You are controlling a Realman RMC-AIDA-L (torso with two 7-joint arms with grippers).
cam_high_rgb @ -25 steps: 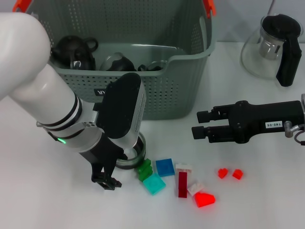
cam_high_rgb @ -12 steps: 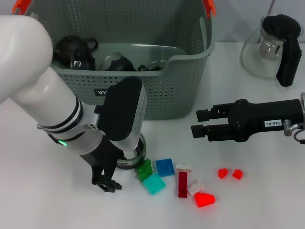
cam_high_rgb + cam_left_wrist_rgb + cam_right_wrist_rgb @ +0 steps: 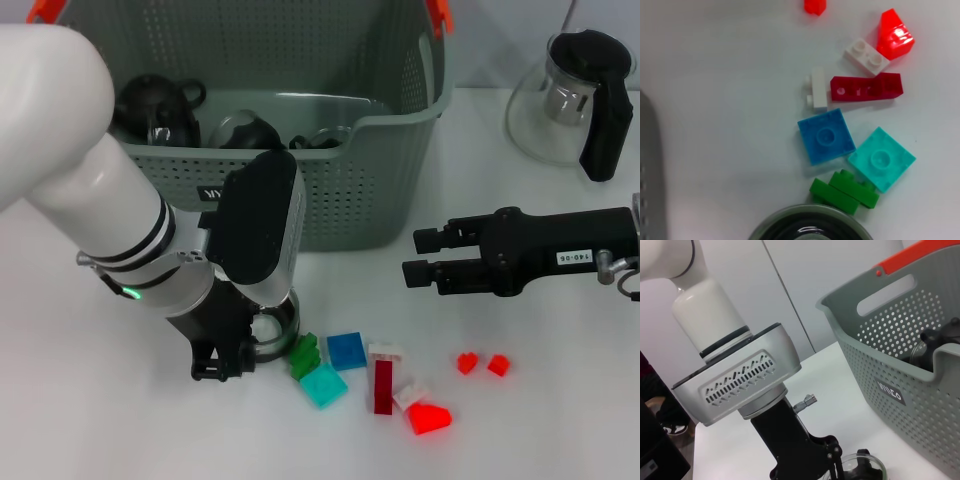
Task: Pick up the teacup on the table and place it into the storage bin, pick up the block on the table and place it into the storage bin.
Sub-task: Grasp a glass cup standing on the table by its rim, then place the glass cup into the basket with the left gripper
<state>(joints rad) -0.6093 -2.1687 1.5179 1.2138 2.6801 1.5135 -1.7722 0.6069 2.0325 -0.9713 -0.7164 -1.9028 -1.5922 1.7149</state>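
At lower centre-left of my head view, my left gripper [image 3: 235, 352] reaches down at the glass teacup [image 3: 272, 330], grip state unclear, blocks [image 3: 347, 350] just right, storage bin [image 3: 390, 190] above, while my right gripper [image 3: 422, 258] hovers unclenched at right.
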